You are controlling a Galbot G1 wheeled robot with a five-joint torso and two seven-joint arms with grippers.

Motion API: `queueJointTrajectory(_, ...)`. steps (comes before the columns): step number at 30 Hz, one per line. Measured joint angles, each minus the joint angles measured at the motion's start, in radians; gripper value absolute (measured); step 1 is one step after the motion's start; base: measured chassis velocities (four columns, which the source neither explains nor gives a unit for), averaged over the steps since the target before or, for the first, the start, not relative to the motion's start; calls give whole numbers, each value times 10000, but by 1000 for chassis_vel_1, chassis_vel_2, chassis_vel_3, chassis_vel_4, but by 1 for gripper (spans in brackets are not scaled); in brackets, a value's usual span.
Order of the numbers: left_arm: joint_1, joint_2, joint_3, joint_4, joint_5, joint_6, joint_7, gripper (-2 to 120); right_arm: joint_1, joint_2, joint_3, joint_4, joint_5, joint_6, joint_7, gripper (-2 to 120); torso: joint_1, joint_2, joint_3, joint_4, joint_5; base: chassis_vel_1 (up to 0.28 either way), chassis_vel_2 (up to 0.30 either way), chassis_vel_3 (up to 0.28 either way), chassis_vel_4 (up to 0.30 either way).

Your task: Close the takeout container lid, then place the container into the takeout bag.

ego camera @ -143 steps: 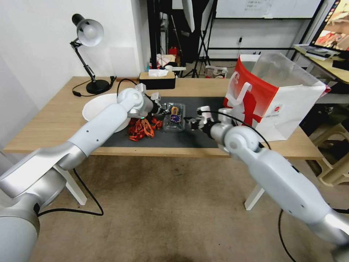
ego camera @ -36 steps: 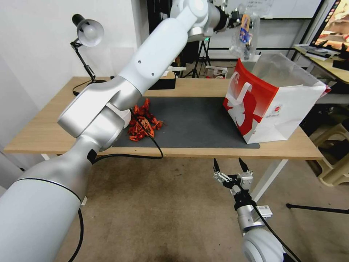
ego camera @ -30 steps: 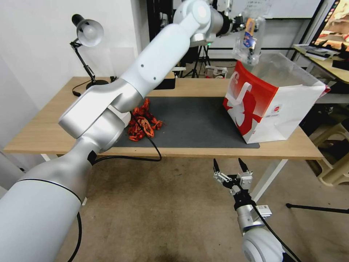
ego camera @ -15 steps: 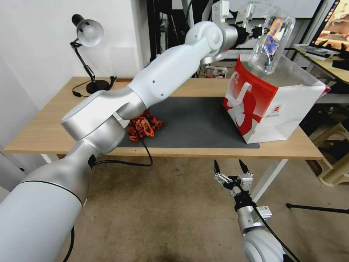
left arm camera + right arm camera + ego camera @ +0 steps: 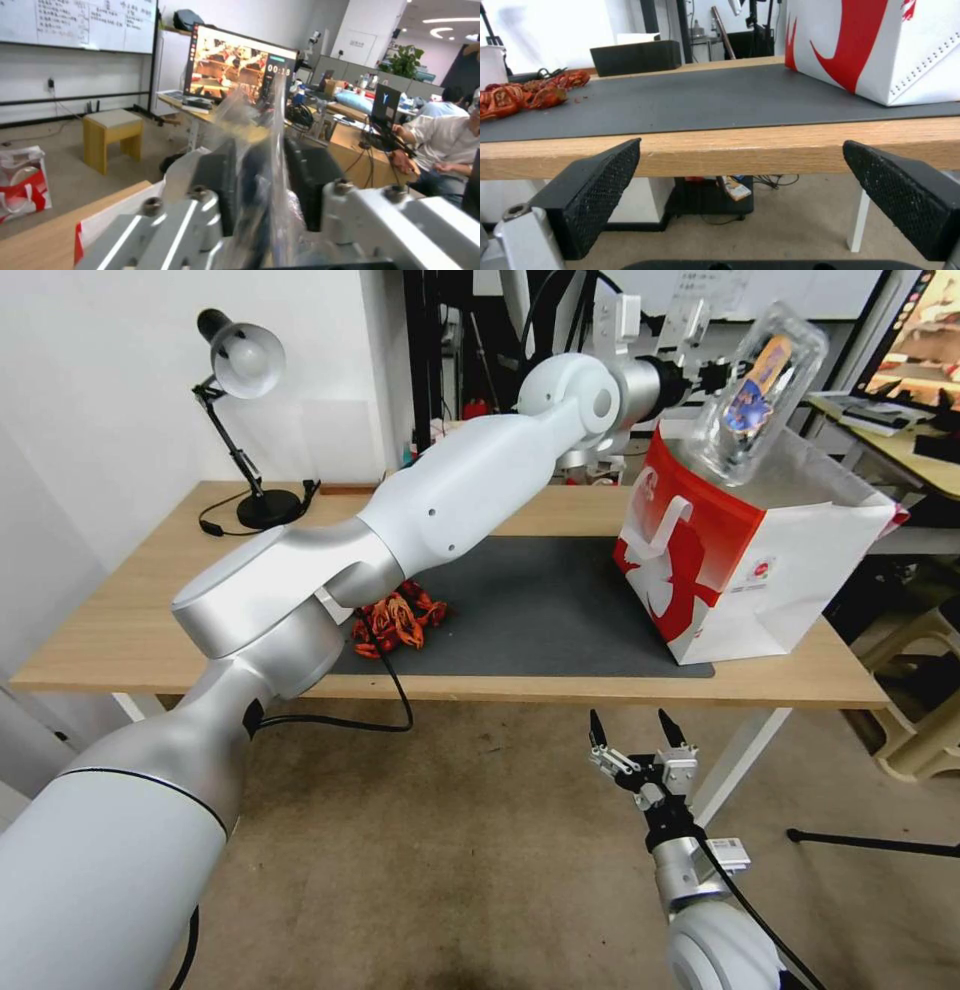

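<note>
My left gripper (image 5: 712,370) is opening at one end of the container (image 5: 756,392), a clear clamshell tilted in the air just above the open mouth of the takeout bag (image 5: 770,560). The takeout container lid (image 5: 775,350) lies closed against the box and shows a coloured sticker; dark berries sit at the low end. The left wrist view shows black fingers (image 5: 307,176) on either side of the clear plastic container (image 5: 252,123). The red-and-white bag stands on the table's right end. My right gripper (image 5: 630,735) hangs open below the table's front edge, as the right wrist view confirms for the gripper (image 5: 752,165).
A dark mat (image 5: 530,600) covers the table's middle, with a red pile (image 5: 395,620) at its left. A desk lamp (image 5: 240,360) stands at the back left. A black box (image 5: 635,56) sits at the table's rear. A second desk (image 5: 900,450) is beyond the bag.
My left arm has carried the container rightward and up, from the mat to over the bag's open mouth. The right gripper has drawn back from the table and opened.
</note>
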Motion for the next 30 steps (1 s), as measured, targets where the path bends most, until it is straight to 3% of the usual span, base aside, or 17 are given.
queueJointTrajectory(7,171,2,-57,-113,55,-116,-239,53,-40,10,-44,0,-70,-7,-4,100,0,0,0,0,0,0,0,0,0)
queueJointTrajectory(10,203,2,-95,-205,55,-120,-379,69,-68,10,-45,9,-94,-10,-6,100,0,-1,0,0,1,0,0,0,0)
queueJointTrajectory(15,203,2,-109,-237,54,-120,-447,72,-78,10,-45,21,-100,-13,-7,100,0,-1,0,-1,0,0,0,0,0)
queueJointTrajectory(17,204,2,-122,-255,53,-110,-492,78,-86,10,-45,29,-104,-14,-7,100,0,0,0,-1,0,0,0,0,0)
queueJointTrajectory(18,203,2,-134,-273,53,-95,-535,91,-94,12,-45,39,-109,-15,-7,100,1,0,0,0,0,0,0,0,0)
queueJointTrajectory(19,203,2,-148,-286,53,-77,-572,96,-99,13,-44,42,-113,-16,-7,100,0,0,0,-1,0,0,0,0,0)
queueJointTrajectory(26,236,4,-216,-368,285,-85,-767,100,-146,28,-3,72,-138,-17,-6,100,0,0,0,0,0,0,0,0,0)
queueJointTrajectory(30,489,6,-264,-990,638,-402,-1075,100,-178,32,6,120,-152,-18,-5,100,1,-1,0,1,0,0,0,0,0)
